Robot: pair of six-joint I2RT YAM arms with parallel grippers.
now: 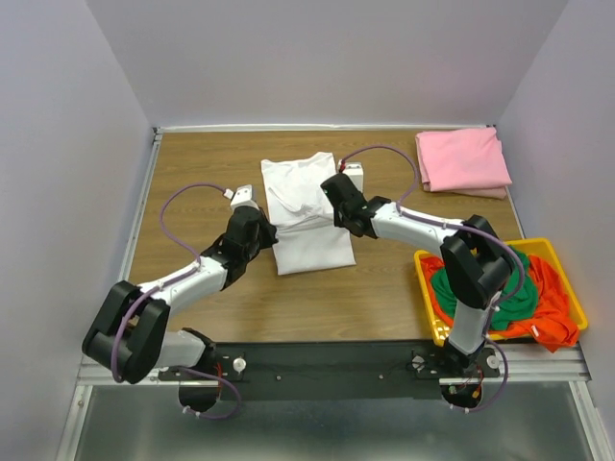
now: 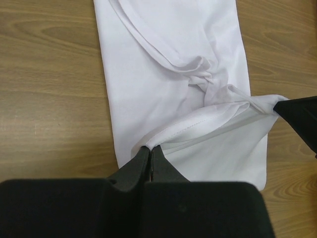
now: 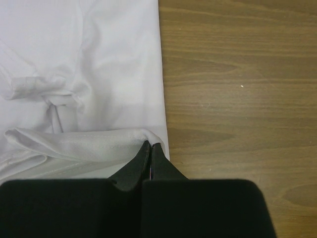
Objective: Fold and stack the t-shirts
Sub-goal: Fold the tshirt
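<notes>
Closest in from above, the left gripper [image 1: 272, 232] and right gripper [image 1: 333, 195] were both clamped on the white shirt [image 1: 312, 245] lying mid-table [image 1: 192, 173], with a folded pink shirt [image 1: 461, 158] at the far right corner and a green shirt [image 1: 480, 288] and orange shirt [image 1: 553, 298] in the basket [image 1: 424, 288]. Seen from the left wrist, the left jaws pinched a raised hem [image 2: 208, 124] that stretched across to the right gripper's tip. Seen from the right wrist, the jaws were closed on the hem at the white shirt's edge, beside bare table.
</notes>
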